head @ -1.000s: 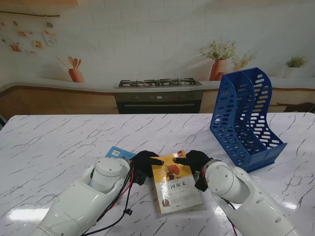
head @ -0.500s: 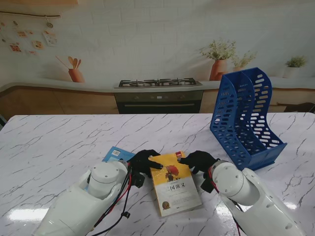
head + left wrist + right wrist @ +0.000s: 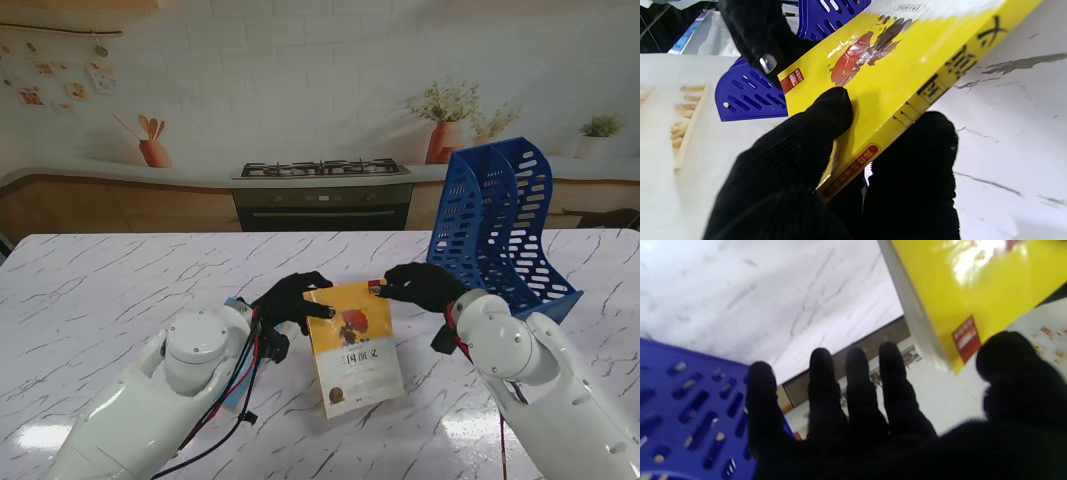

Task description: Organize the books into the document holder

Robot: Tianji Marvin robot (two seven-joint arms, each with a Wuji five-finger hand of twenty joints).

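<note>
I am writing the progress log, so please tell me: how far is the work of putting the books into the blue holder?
Done: nothing; both slots of the blue document holder look empty. In hand: the yellow book is tilted up at its far end, with the left hand pinching one far corner and the right hand at the other. Left: carry it into a slot, then fetch the blue book behind the left arm.

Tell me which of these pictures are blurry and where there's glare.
Right wrist view: soft and smeared throughout, with white glare on the yellow book. Left wrist view: sharp on the book's cover, with a shiny patch on its red picture. Stand view: sharp, with bright light patches on the table.
</note>
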